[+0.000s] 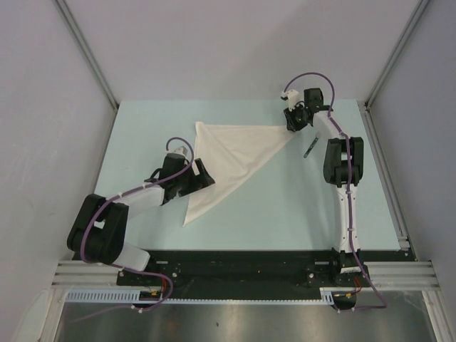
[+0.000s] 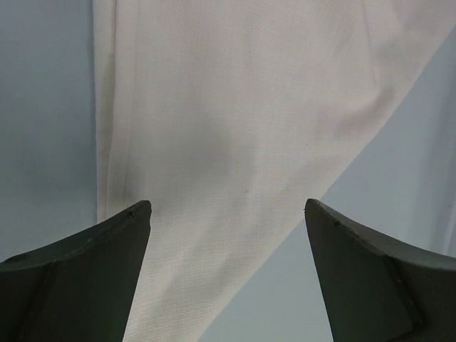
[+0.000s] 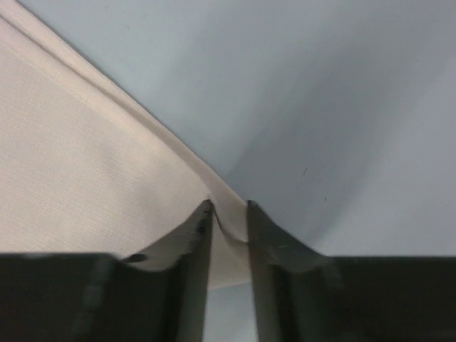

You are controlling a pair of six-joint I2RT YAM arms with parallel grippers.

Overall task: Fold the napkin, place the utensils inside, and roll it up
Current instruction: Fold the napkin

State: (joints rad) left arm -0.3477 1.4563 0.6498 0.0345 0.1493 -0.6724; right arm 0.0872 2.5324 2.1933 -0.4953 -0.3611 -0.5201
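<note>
Cream triangular cloth napkin [image 1: 228, 160]: right fingers [image 3: 196, 239] are closing on its far corner; left fingers [image 2: 92, 263] spread wide above left edge.

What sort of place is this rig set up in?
Most likely a lab robot test cell, not a dining room: plain white panel walls on aluminium posts enclose a pale blue tabletop, a metal mounting rail runs along its near edge, and a napkin and knife lie out.

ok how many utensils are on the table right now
1. A knife lies on the table, just past the right corner of the folded napkin. Another could be hidden under the cloth.
</note>
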